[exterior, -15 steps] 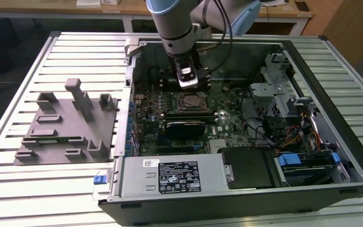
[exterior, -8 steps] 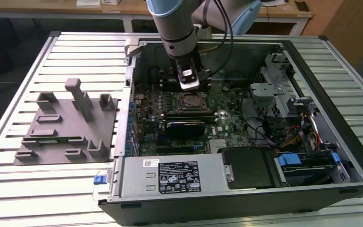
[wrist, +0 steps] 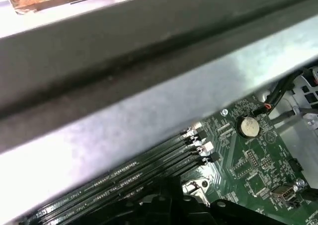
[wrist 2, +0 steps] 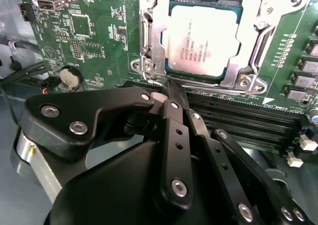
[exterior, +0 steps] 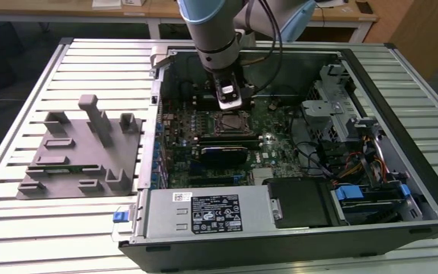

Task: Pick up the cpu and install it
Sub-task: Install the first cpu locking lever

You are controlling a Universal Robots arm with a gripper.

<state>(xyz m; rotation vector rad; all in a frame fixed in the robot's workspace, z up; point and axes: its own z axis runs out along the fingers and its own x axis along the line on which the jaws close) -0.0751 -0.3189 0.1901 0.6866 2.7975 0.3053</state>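
The cpu [wrist 2: 201, 41] sits seated in its socket frame [wrist 2: 149, 46]; the tool [wrist 2: 171, 93], fingers pressed together and empty, hovers just beside it.

Some print can be read.

Exterior overlooks the case [exterior: 295, 142]; wrist views hug its motherboard [wrist 2: 89, 31].
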